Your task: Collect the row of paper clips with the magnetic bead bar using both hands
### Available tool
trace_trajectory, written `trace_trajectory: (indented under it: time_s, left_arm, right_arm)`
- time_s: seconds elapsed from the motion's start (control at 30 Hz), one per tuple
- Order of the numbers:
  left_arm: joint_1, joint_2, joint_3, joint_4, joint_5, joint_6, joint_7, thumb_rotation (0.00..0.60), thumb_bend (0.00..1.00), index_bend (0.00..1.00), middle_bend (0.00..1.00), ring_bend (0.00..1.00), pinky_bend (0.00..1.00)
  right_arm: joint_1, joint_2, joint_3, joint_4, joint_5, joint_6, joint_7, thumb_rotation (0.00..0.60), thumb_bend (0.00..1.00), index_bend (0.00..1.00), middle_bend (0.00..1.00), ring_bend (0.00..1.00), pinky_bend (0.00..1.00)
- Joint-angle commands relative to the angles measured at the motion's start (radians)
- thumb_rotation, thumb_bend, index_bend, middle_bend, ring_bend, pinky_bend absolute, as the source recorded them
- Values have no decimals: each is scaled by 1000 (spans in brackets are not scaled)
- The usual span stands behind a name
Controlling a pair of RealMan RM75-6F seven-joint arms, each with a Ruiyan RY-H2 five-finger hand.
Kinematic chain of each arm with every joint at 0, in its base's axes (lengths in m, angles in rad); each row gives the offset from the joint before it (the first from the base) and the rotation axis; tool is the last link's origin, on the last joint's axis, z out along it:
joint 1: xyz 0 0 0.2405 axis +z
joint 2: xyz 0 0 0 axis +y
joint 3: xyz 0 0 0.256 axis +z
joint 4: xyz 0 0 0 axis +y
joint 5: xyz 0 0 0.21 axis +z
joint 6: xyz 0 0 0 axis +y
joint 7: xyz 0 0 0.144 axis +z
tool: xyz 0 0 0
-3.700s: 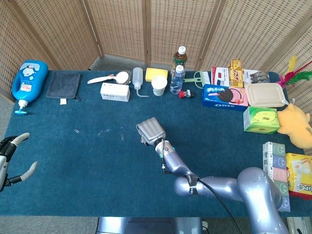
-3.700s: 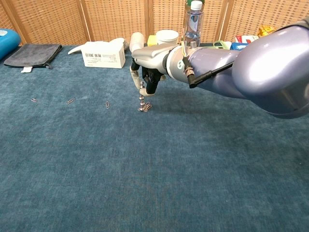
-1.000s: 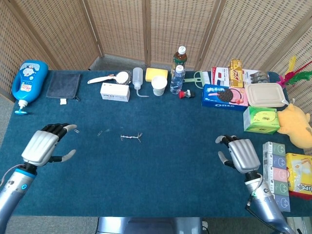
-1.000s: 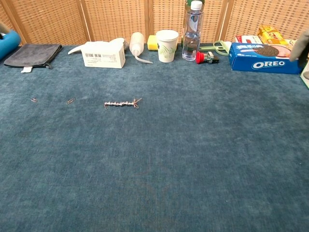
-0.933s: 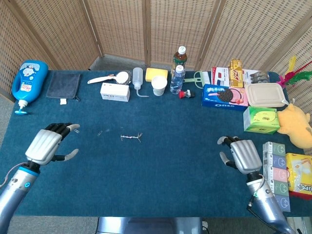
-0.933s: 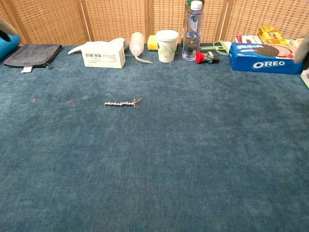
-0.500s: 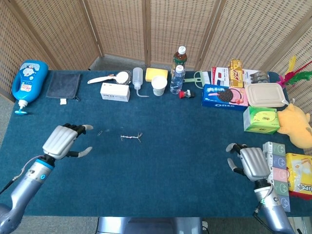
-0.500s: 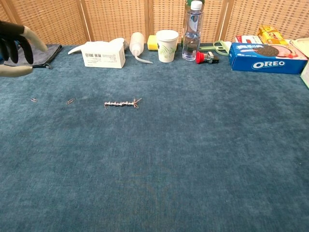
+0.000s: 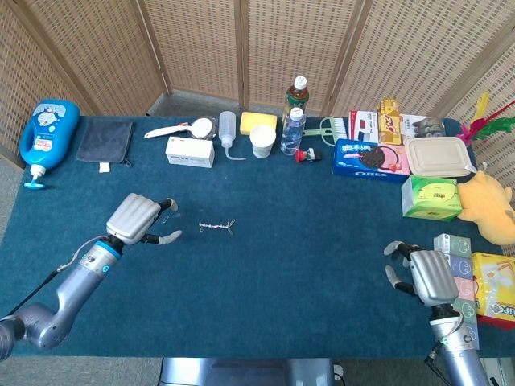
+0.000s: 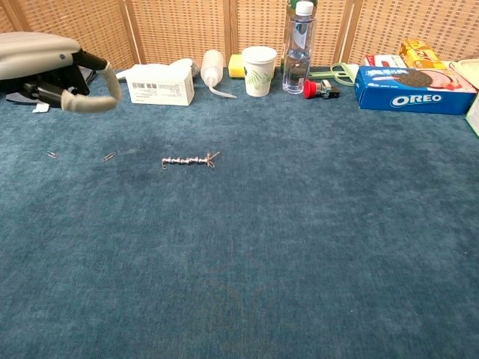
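1. Your left hand [image 9: 138, 219] has swept in over the blue carpeted tabletop [image 9: 290, 265] within the last second; it now hovers empty, fingers spread, just left of the silvery magnetic bead bar [image 9: 216, 227].
2. The bar lies flat mid-table, a few clips clinging to it at its right end.
3. Your right hand [image 9: 428, 275] has drawn back to the near right edge, empty, fingers loosely apart.
4. Two loose wire paper clips [image 10: 109, 156] lie left of the bar, uncollected; the handover to the left looks underway.
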Motion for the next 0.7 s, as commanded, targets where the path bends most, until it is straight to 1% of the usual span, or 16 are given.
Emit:
trace_trajectory:
  time_s: [0.03,0.13,0.17,0.3,0.5,0.7]
  left_arm:
    - [-27,-23,-1,16,-35,-24,44,471,431,331,884,985,1000]
    - [-42,-37,1,23,-65,-39,69,576,456,330,899,1000,1000]
    - [-44,-39,2,23,-70,-40,73,591,466,330,904,1000,1000]
    - [-53,-53,5,28,-96,-47,87,600,494,330,915,1000,1000]
    - [-73,-72,1,47,-133,-66,98,600,500,339,916,1000,1000]
    - [-104,-106,-5,83,-173,-92,112,600,515,381,917,1000,1000]
  right_arm:
    - [-7,-3,9,8,-10,2,14,600,404,453,573,594,789]
    - [-11,-4,17,15,-20,-1,29,600,404,459,577,598,797]
    - [-12,-4,19,16,-22,0,32,600,404,460,579,600,799]
    - [-17,-5,27,21,-31,-1,49,600,406,473,585,607,813]
    - [-23,-10,34,32,-39,-4,70,600,406,478,586,608,819]
    - [-34,-16,44,49,-45,1,96,600,407,489,588,610,825]
